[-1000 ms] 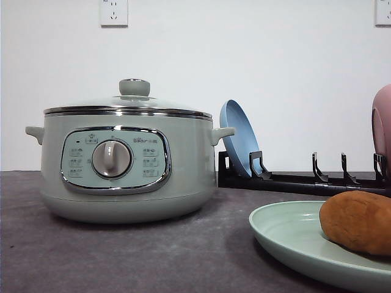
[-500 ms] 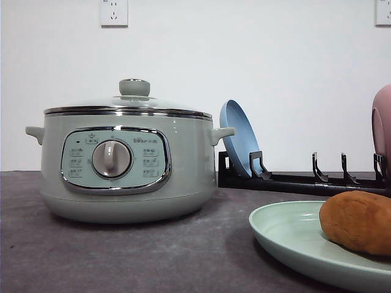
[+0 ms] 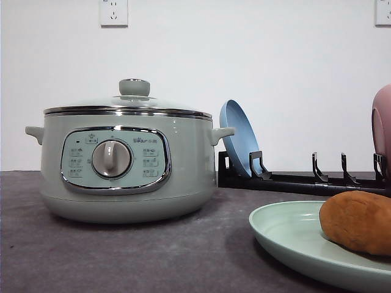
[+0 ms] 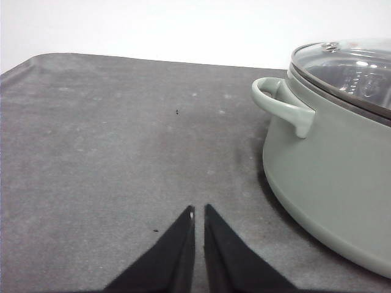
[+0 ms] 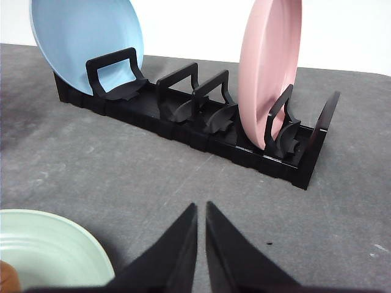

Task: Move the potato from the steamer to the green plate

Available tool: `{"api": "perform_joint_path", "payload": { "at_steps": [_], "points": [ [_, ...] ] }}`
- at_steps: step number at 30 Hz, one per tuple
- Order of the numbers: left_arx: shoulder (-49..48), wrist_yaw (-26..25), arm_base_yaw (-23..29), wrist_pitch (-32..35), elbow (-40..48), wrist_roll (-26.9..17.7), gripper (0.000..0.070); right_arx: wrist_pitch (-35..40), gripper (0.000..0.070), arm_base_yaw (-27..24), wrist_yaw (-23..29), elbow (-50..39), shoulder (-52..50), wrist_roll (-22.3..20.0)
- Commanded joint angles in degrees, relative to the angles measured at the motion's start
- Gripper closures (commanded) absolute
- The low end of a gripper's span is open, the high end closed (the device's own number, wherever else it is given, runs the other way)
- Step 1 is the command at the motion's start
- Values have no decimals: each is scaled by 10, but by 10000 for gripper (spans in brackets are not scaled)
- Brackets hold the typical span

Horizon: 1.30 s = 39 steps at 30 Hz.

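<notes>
The orange-brown potato (image 3: 357, 221) lies on the pale green plate (image 3: 287, 235) at the front right of the table; a sliver of the potato (image 5: 7, 278) shows on the green plate (image 5: 49, 253) in the right wrist view. The sage-green steamer (image 3: 125, 162) stands at the left with its knobbed glass lid on. My left gripper (image 4: 199, 210) is shut with nothing in it, low over bare table beside the steamer (image 4: 333, 152). My right gripper (image 5: 201, 207) is shut and holds nothing, over the table between the green plate and the rack.
A black dish rack (image 3: 293, 180) stands behind the green plate, holding a blue plate (image 3: 239, 143) and a pink plate (image 3: 382, 122) upright. In the right wrist view the rack (image 5: 195, 125) carries the blue plate (image 5: 85, 43) and pink plate (image 5: 269, 67).
</notes>
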<state>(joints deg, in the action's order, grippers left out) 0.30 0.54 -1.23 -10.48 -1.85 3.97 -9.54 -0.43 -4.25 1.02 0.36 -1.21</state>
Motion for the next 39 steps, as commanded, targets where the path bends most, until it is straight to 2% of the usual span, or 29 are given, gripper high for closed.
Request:
{"api": "perform_joint_path", "payload": {
  "at_steps": [1, 39],
  "points": [
    [-1, 1, 1, -4, 12, 2, 678, 7, 687, -1, 2, -3, -2, 8],
    [-1, 1, 1, -3, 12, 2, 678, 7, 687, -1, 2, -3, -2, 8]
  ]
}}
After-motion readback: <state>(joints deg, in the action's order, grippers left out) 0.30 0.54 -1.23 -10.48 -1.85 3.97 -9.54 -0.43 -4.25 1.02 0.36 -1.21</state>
